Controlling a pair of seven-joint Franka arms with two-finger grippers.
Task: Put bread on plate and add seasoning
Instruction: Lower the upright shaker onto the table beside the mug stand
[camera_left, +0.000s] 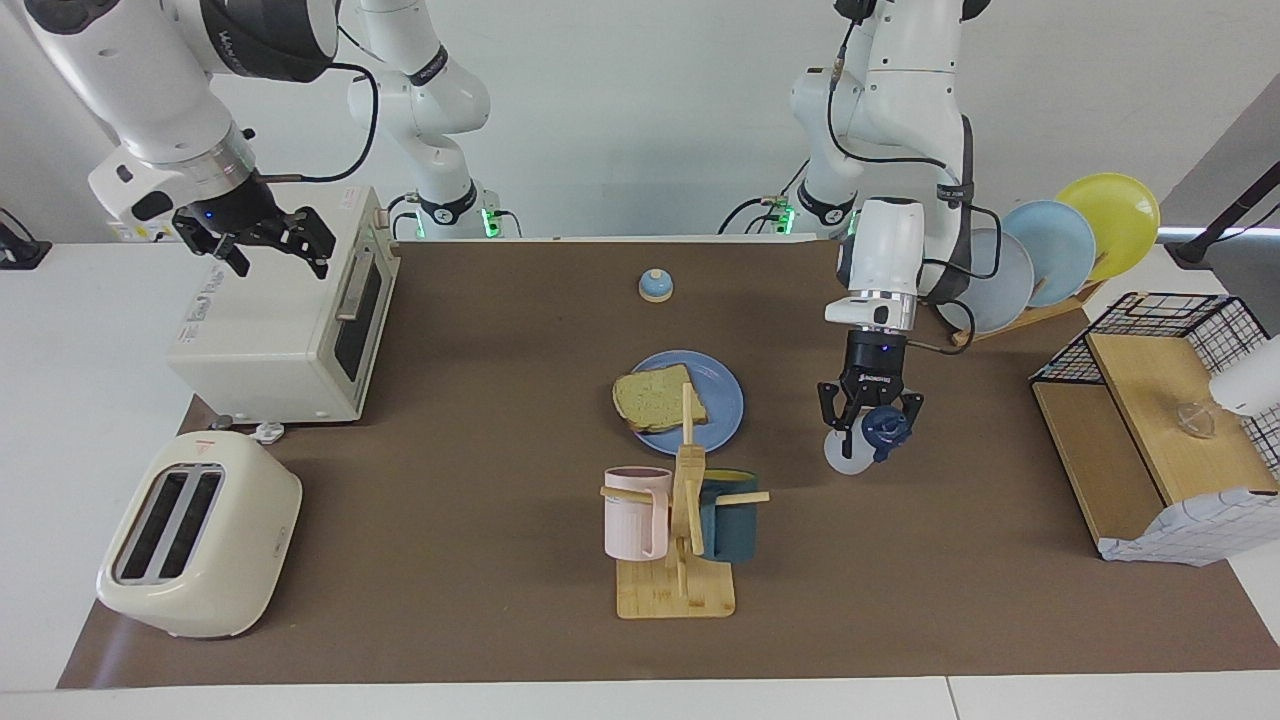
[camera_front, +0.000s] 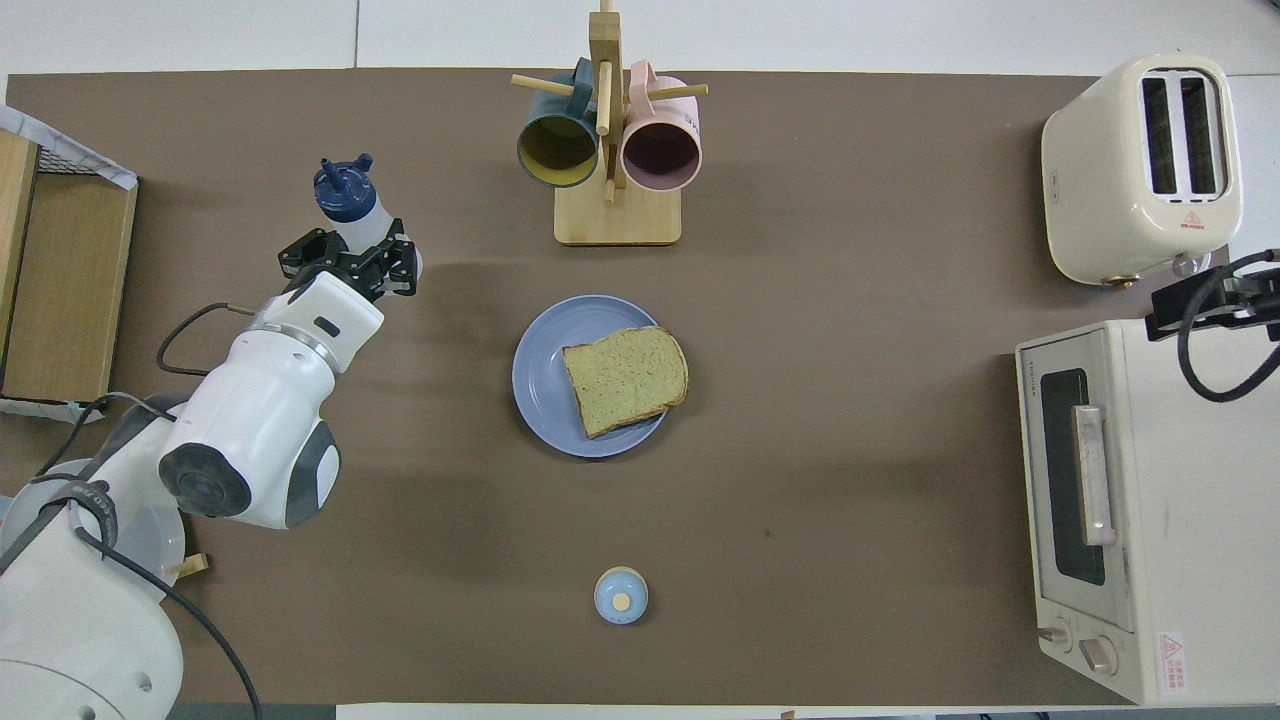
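The square-ish slice of tan toast with a darker crust (camera_left: 660, 398) lies flat on the round medium-blue plate (camera_left: 722, 400) at the middle of the brown table mat, overhanging the rim toward the right arm's end. So the first half of the task looks done, and the bread is well placed to be sprinkled from above.

The left gripper (camera_left: 868, 432) is clenched on the small translucent white bottle of seasoning with a dark navy cap (camera_left: 868, 436). It holds the bottle in the air over the mat, between the plate and the wooden plate rack, and tipped over, with the cap pointing away from the robots. My guess is that the grip around the body leaves the spout free for pouring; the bottle is not yet over the bread, so the carry toward the plate seems the step in hand.

The right gripper (camera_left: 262, 238) hangs spread and empty over the cream toaster oven (camera_left: 290, 320), waiting clear of the plate.

A red warning triangle sits on top of the cream two-slot toaster (camera_left: 200, 530), and a red-printed sticker marks the oven's front corner. The lettering above the oven door and on the left gripper is too small to read.
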